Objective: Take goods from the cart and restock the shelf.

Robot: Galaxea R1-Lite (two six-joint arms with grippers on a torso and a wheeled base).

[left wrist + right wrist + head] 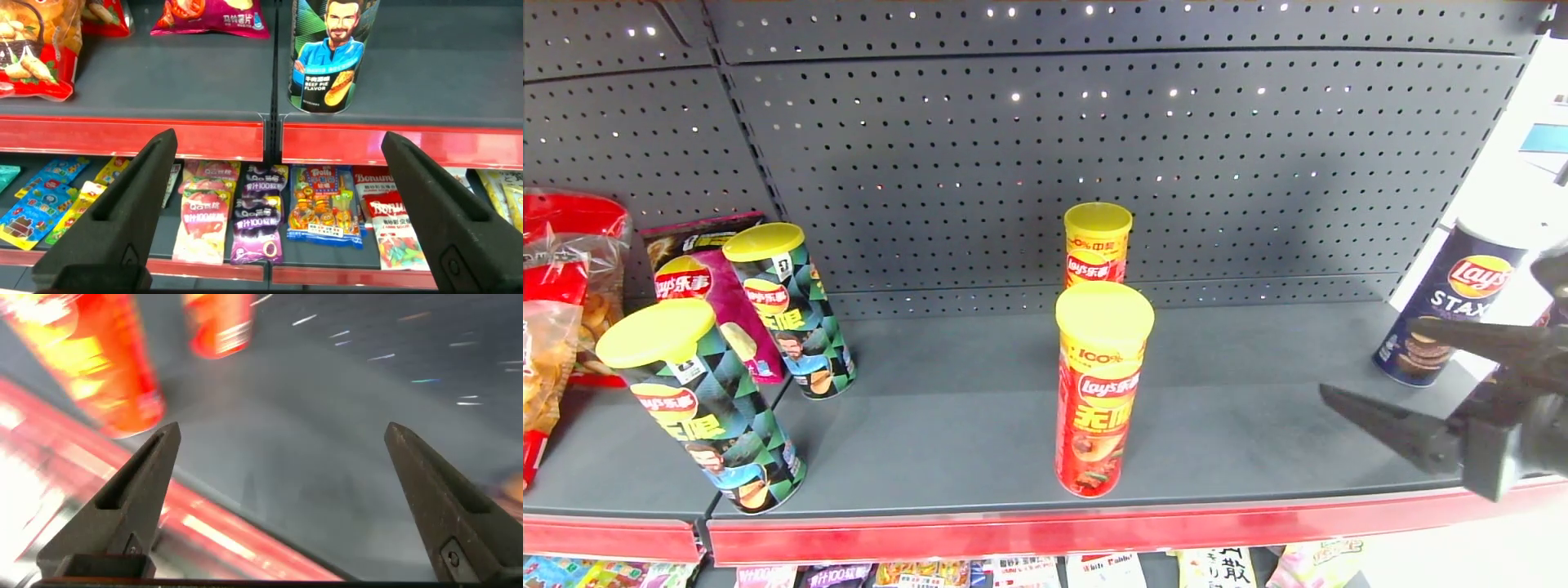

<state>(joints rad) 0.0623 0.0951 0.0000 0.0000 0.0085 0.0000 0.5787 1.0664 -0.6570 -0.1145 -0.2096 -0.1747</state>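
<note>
Two red chip cans with yellow lids stand mid-shelf, one at the front (1103, 392) and one behind it (1097, 245). My right gripper (1368, 359) hovers open and empty over the shelf's right part, to the right of the front red can. In the right wrist view its fingers (122, 514) are spread wide, with both red cans (106, 359) blurred beyond them. My left gripper (278, 137) is open and empty, level with the shelf's red front edge (204, 135), below a green-black can (327, 57).
The grey shelf (1241, 408) has bare room between the red cans and a dark blue can (1450, 302) at its right end. Two green-black cans (707, 408) and snack bags (556, 302) stand at the left. Candy bags (253, 220) fill the lower shelf.
</note>
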